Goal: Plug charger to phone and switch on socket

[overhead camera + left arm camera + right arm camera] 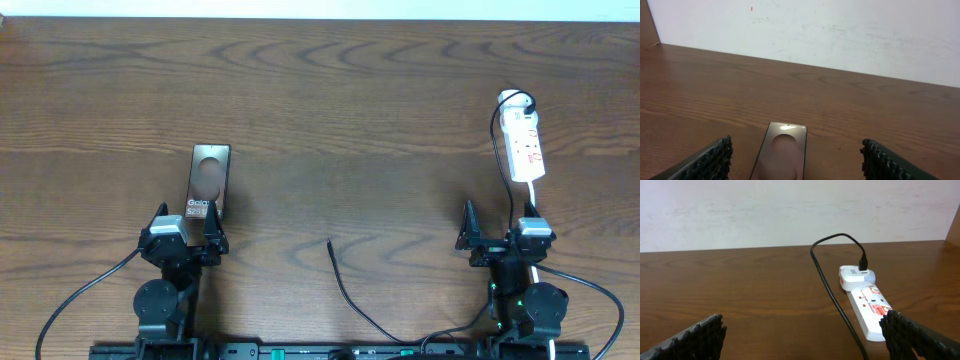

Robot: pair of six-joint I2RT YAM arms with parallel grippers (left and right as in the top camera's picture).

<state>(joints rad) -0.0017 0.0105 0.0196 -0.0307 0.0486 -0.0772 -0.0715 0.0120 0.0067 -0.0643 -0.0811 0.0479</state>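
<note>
Phone [208,182], slim bronze glossy face, white lettering, round reflection, both jaws wide

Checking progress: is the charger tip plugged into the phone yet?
Not plugged in: the charger tip lies free, well apart from the phone.

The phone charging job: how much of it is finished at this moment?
Done: the black cable already sits in the adapter on the power strip. In hand: nothing; the left claw is open over the phone, the right claw open near the strip. Left: the plug tip lies loose on the table, away from the phone; plugging it in remains.
</note>
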